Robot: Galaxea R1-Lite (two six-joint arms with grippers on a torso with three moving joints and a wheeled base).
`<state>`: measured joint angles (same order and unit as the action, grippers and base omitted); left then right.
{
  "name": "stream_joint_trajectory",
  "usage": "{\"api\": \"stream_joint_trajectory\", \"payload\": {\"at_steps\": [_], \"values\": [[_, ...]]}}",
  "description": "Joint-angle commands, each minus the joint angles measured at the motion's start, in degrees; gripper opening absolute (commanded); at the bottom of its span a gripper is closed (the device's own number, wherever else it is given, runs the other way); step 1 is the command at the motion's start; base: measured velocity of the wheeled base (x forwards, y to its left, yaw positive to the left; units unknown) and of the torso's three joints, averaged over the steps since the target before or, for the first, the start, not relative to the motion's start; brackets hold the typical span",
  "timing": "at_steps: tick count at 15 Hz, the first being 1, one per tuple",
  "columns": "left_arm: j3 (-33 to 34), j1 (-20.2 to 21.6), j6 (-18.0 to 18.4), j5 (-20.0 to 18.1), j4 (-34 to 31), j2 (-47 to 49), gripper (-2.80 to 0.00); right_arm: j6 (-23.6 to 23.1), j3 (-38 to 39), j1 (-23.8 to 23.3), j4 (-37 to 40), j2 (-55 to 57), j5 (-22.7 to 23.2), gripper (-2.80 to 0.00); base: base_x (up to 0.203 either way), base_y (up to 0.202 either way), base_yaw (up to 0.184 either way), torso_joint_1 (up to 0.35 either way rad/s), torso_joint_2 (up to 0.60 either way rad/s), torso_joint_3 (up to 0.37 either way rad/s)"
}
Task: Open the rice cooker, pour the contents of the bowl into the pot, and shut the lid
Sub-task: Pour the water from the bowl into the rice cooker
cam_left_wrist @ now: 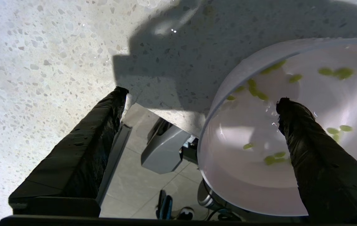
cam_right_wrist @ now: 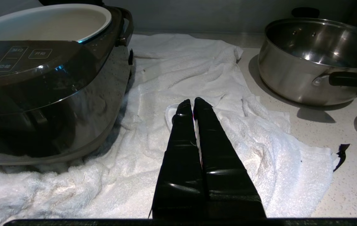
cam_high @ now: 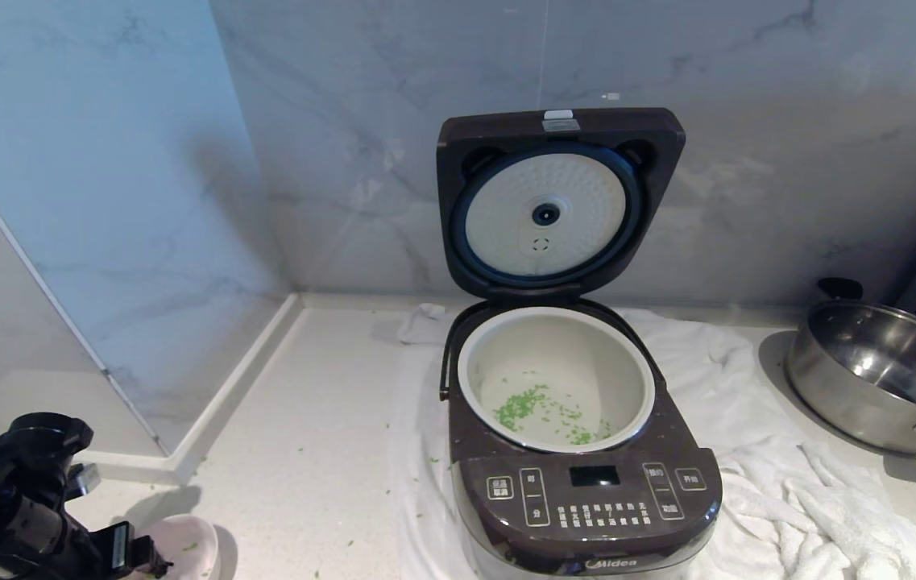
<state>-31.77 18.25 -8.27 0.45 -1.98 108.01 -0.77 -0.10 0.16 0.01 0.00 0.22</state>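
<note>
The rice cooker (cam_high: 586, 499) stands on a towel with its lid (cam_high: 558, 201) swung upright, the white dimpled plate facing me. Green contents (cam_high: 530, 407) lie scattered on the floor of the cream pot (cam_high: 636, 379). The pale pink bowl (cam_high: 193, 541) sits upright at the counter's front edge, with a few green bits (cam_left_wrist: 272, 158) still stuck inside. My left gripper (cam_left_wrist: 202, 95) hangs open over it, one finger (cam_left_wrist: 307, 141) above the bowl's inside and the other over bare counter, not gripping it. My right gripper (cam_right_wrist: 191, 102) is shut and empty above the towel, right of the cooker.
A steel pan (cam_high: 876, 370) with black handles stands at the right. The rumpled white towel (cam_high: 788, 499) spreads under and beside the cooker. Marble walls close off the back and left. A few green bits lie on the counter (cam_high: 304, 451).
</note>
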Motion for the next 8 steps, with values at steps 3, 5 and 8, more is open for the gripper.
{"api": "stream_joint_trajectory", "payload": {"at_steps": [3,5,8], "values": [[1.43,0.03,-0.17,0.37,3.16,2.35,0.0,-0.02,0.01,0.02,-0.01,0.0,0.04,-2.8,0.0,0.0,0.0,0.0,0.0,0.0],[3.19,-0.03,-0.09,0.6,6.59,3.61,-1.48,-0.02,0.01,0.02,-0.01,0.0,0.04,-2.8,0.0,0.0,0.0,0.0,0.0,0.0],[3.68,-0.89,-0.17,0.61,6.73,3.52,-2.8,-0.02,0.01,0.02,-0.01,0.0,0.04,-2.8,0.0,0.0,0.0,0.0,0.0,0.0]]}}
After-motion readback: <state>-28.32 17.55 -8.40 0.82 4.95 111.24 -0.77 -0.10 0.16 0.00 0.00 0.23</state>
